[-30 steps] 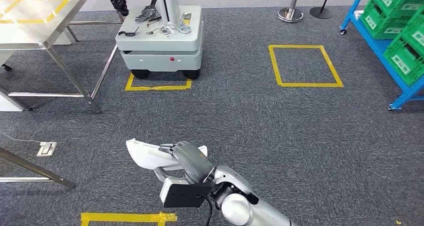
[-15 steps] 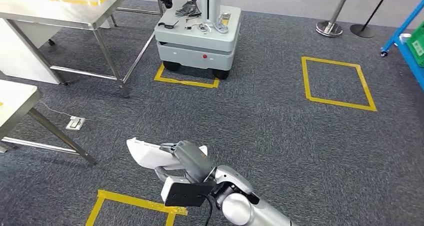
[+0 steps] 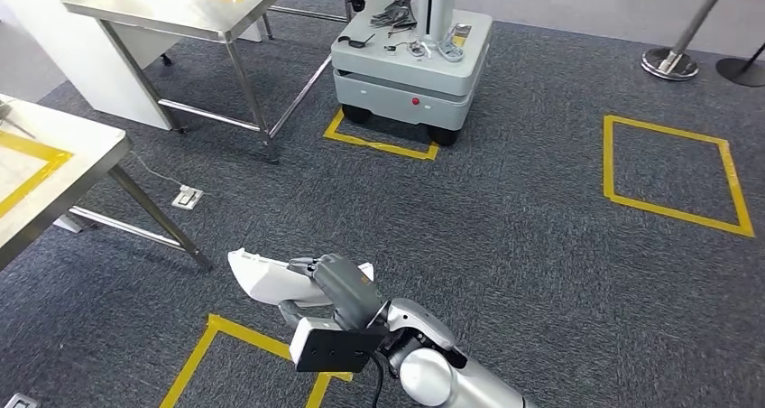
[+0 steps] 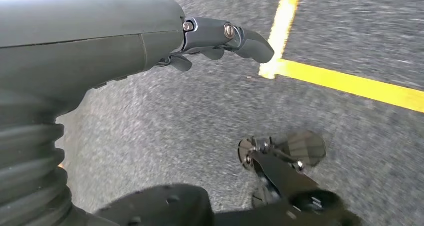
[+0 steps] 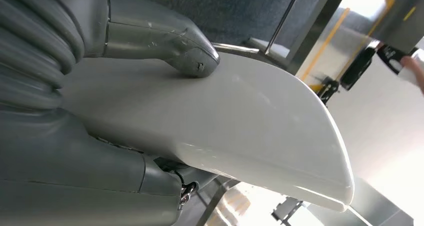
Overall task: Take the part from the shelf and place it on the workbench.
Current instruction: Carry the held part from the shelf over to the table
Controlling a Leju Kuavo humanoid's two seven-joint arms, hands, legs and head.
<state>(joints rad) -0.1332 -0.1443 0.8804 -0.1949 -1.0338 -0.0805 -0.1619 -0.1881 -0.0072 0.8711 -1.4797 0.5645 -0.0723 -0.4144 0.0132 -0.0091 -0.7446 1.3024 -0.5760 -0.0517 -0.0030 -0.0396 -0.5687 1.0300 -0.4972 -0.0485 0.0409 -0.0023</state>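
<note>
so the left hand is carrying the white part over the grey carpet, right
Not quite: the right hand is carrying the white part over the grey carpet, as the head view shows. In the left wrist view, the left hand holds nothing.

Right hand (image 3: 338, 286) has the white part (image 3: 271, 277) gripped over grey carpet (image 3: 541, 245). Steel desk (image 3: 54, 155) off to the left, wheeled grey cart (image 3: 406, 88) far ahead, yellow tape square (image 3: 677, 173) on the right.
</note>
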